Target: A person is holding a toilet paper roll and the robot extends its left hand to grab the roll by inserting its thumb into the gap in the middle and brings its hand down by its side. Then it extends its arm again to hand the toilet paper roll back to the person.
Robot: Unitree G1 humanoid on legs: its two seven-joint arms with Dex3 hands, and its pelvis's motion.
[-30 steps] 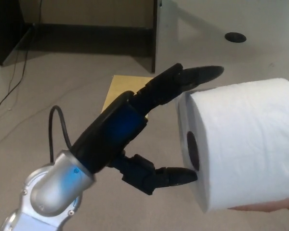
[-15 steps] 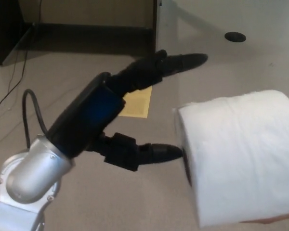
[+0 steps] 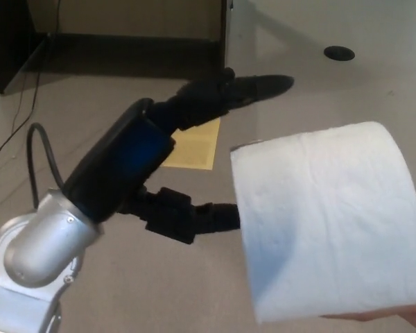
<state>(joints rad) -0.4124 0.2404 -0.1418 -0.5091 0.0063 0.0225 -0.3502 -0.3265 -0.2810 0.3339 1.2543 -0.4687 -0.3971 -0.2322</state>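
A big white toilet paper roll (image 3: pixel 326 222) fills the right of the head view, held up from below by a person's hand (image 3: pixel 405 319) at the bottom right corner. My left hand (image 3: pixel 159 163) reaches in from the lower left and is open. Its two fingers (image 3: pixel 229 94) point right, above and left of the roll, not touching it. The thumb (image 3: pixel 194 218) stretches toward the roll's left end, and its tip is hidden behind the roll's edge. The roll's centre hole does not show. My right hand is out of the picture.
A yellow sheet (image 3: pixel 197 149) lies on the grey floor behind my hand. A black cable (image 3: pixel 35 152) loops at my wrist. Dark furniture (image 3: pixel 7 41) stands at the back left, a panel edge (image 3: pixel 226 35) at the back centre, and a round black floor fitting (image 3: pixel 338 53) at the back right.
The roll has come left toward my hand and turned, so its centre hole no longer shows. My thumb tip now disappears behind the roll's end. My hand sits slightly further left.
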